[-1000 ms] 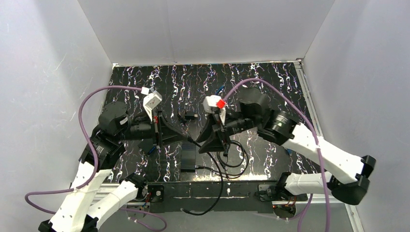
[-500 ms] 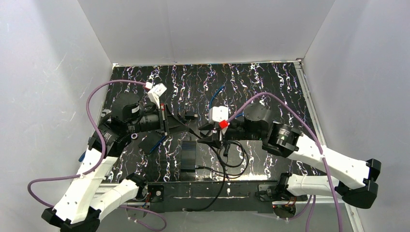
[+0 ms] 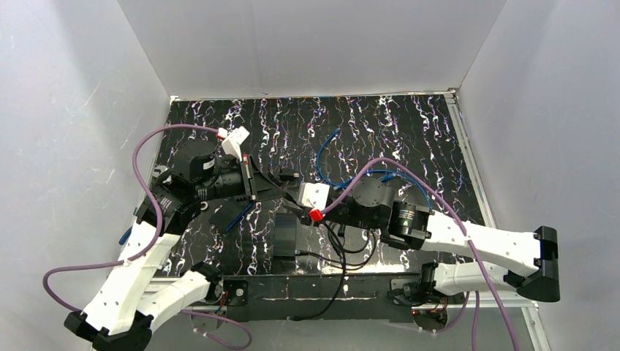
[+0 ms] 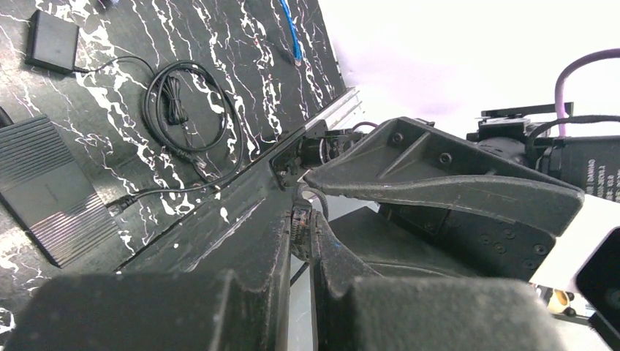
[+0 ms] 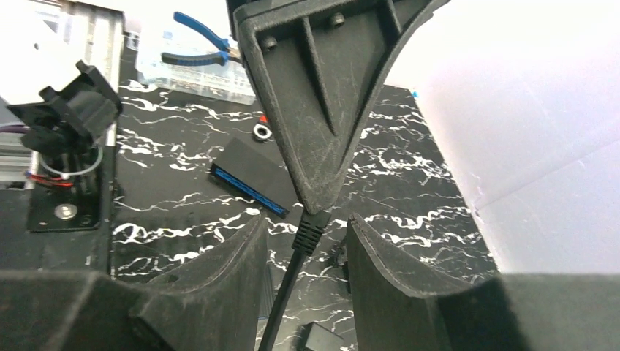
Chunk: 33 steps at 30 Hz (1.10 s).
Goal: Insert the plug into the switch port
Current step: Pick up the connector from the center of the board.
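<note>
The plug [image 4: 299, 219], a small moulded connector on a thin black cable [image 5: 291, 281], hangs raised just beyond the far end of the ribbed black box [image 3: 285, 235] at mid-mat, pinched between the closed jaws of the left gripper [image 4: 301, 245]. It is probably light and rigid but brittle at its latch. It looks best held by the hard body or the boot [image 5: 308, 228] behind it, since the limp, springy cable would buckle under a push and could tug the plug askew. Its long axis runs in line with the cable and along the left fingers. The cable end faces the right gripper [image 5: 305, 252], but the nose is buried between the pads, so which way the contacts face cannot be told. The right gripper's jaws stand open over that same end of the ribbed box, straddling the cable just behind the boot without visibly touching it. Left of the ribbed box on the marbled mat [image 3: 409, 131] lies a black box with a blue face [image 5: 248, 178], judged to be the switch. A loose coil [image 4: 175, 110] of black cable rests to the ribbed box's right.
</note>
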Motion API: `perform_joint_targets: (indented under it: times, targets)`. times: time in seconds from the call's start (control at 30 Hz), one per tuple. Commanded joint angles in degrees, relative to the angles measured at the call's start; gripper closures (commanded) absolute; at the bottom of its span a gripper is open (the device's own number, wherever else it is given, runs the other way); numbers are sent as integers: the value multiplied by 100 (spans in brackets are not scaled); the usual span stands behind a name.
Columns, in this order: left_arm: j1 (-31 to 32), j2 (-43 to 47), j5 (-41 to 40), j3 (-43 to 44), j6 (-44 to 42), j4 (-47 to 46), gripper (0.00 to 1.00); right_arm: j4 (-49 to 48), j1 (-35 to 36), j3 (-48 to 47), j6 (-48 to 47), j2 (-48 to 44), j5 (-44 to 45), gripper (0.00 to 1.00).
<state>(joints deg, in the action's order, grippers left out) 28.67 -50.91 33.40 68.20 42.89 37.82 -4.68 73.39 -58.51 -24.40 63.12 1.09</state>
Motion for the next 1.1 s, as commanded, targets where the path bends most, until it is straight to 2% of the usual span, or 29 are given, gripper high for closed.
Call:
perform_joint_targets:
  times: [0.0, 0.5, 0.67, 0.9, 1.07]
  targets:
    - [-52, 109, -26, -29, 280, -2, 100, -781, 179, 87, -372, 1, 816, 51]
    - [-160, 235, -28, -105, 563, -98, 100, -823, 332, 200, -436, -49, 979, 63]
    - [-178, 240, 1, -112, 594, -137, 100, -799, 356, 178, -434, -14, 1000, 73]
    - [-202, 251, 68, -148, 643, -199, 100, -780, 368, 165, -452, 25, 1047, 79]
    - [-213, 280, 139, -158, 698, -273, 100, -793, 369, 166, -449, 47, 1091, 79]
